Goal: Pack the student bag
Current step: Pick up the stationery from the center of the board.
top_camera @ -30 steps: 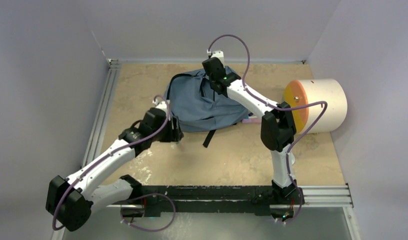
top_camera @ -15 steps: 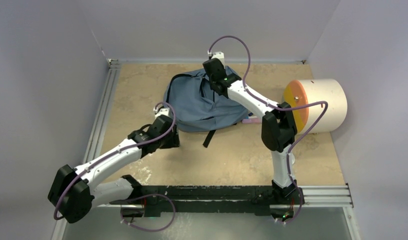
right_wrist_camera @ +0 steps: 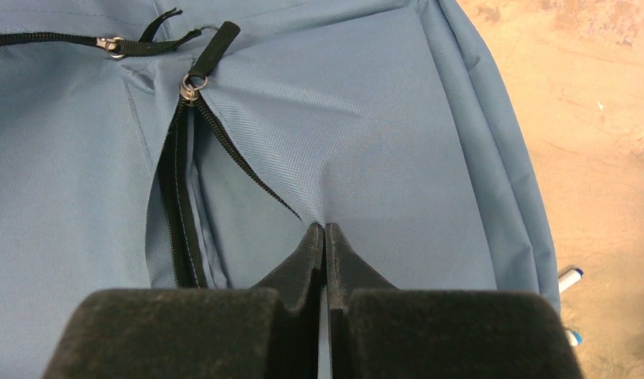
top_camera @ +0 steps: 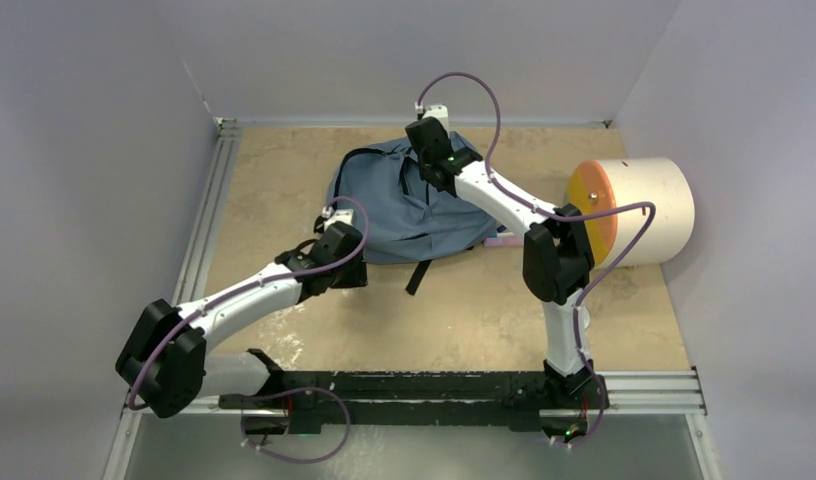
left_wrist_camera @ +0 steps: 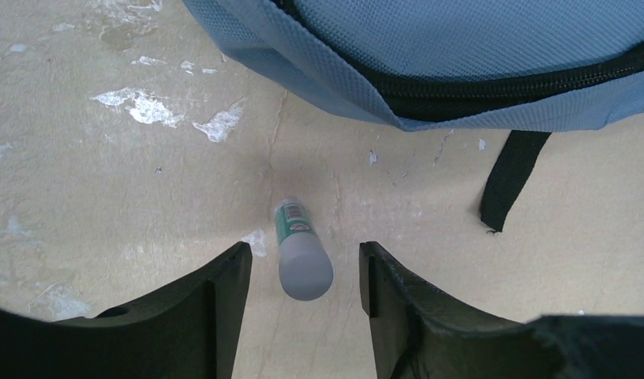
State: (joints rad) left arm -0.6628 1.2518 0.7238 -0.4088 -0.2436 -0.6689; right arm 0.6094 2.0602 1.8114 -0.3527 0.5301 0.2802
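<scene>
Student bag (top_camera: 404, 205): soft grey-blue backpack, lying flat on the bench (top_camera: 464, 310). All positions below are referenced to this bag.

Left gripper (left_wrist_camera: 304, 251): released, jaws spread apart, positioned just off the bag's near edge. A small tube (left_wrist_camera: 303, 264) with a grey cap and a green-and-white label stands upright on the bench between the two fingers, touching neither, its cap end up. A black strap (left_wrist_camera: 512, 178) trails from the bag's near edge onto the bench, to the right of the tube in the left wrist view. The dark zipper line (left_wrist_camera: 492, 87) along that edge runs directly above the tube in that view.

Right gripper (right_wrist_camera: 325, 230): clenched on top of the bag, at its far side. The fingertips meet on a pucker of bag fabric where an open zipper track ends. The zipper pull (right_wrist_camera: 191, 85) sits farther along that track. A white pen (right_wrist_camera: 570, 276) shows just past the bag's right edge.

A white cylinder with an orange face (top_camera: 639, 210) lies on its side, well to the right of the bag.
</scene>
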